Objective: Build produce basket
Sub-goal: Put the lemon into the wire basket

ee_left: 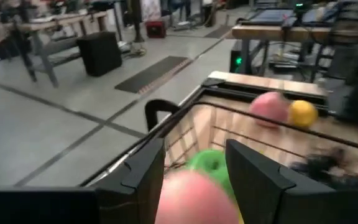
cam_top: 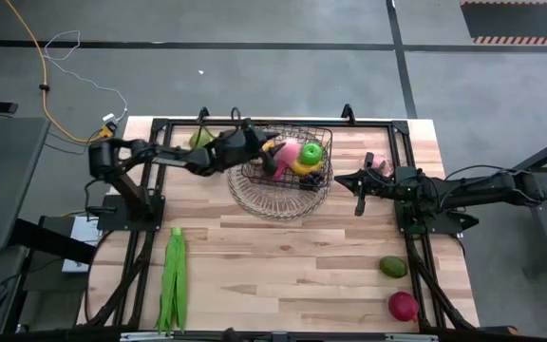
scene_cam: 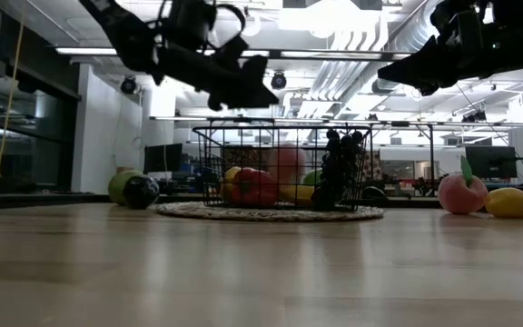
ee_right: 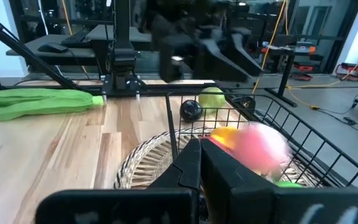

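The wire basket (cam_top: 283,173) stands mid-table toward the far edge. It holds a green apple (cam_top: 312,152), a yellow piece (cam_top: 304,169), dark grapes (scene_cam: 339,168) and a red piece (scene_cam: 254,186). My left gripper (cam_top: 267,154) is open above the basket, well above it in the low view (scene_cam: 243,86). A pink piece (ee_left: 191,199) shows blurred below its spread fingers, inside the basket (scene_cam: 286,162). My right gripper (cam_top: 358,201) is shut and empty, in the air to the basket's right (ee_right: 199,144). Long green pods (cam_top: 174,280) lie at the near left.
A green pear (cam_top: 200,138) and a dark ball (scene_cam: 141,191) lie at the far left beside the basket. A yellow-green fruit (cam_top: 393,267) and a red apple (cam_top: 403,305) lie at the near right. Bare wood lies between the pods and those fruits.
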Controlling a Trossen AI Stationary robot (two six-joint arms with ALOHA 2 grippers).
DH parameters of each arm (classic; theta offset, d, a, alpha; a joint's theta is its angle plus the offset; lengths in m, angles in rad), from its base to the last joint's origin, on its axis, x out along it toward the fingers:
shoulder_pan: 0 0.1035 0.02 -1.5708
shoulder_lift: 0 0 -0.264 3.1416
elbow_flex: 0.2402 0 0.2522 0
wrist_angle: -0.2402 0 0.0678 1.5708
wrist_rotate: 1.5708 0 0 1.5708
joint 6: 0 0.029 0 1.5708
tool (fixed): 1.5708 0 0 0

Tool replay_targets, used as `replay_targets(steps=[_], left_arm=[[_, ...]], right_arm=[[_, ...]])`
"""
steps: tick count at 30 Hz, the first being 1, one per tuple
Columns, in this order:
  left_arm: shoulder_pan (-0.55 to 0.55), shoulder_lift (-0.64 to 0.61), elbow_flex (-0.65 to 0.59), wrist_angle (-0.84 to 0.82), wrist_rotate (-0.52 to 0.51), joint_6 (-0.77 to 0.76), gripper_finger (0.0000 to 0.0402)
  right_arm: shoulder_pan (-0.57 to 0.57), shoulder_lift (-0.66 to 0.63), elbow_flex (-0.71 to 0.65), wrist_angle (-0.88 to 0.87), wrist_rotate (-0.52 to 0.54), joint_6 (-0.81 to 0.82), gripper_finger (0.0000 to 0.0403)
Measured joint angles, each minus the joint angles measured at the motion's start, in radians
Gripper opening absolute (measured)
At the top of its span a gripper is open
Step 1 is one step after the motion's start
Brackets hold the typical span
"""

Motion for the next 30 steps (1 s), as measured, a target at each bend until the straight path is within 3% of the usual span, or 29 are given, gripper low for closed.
replay_targets(steps=[7,15,18,24,30], left_arm=[[-0.004,0.018,0.006,0.017,0.03,-0.01,0.0158],[-0.085,-0.262,-0.106,0.04,0.259,-0.065,0.0158],[-0.141,-0.399,-0.211,0.044,0.245,-0.074,0.0158],[-0.256,-0.66,-0.461,0.114,0.121,-0.075,0.0158],[-0.32,-0.832,-0.649,0.229,0.091,-0.079,0.0158]], right_arm=[[0.0,0.0,0.0,-0.018,0.0,-0.014,0.0],[0.0,0.0,0.0,0.0,0.0,-0.014,0.0],[0.0,0.0,0.0,0.001,0.0,-0.01,0.0],[0.0,0.0,0.0,0.022,0.0,0.004,0.0],[0.0,0.0,0.0,0.049,0.0,0.005,0.0]])
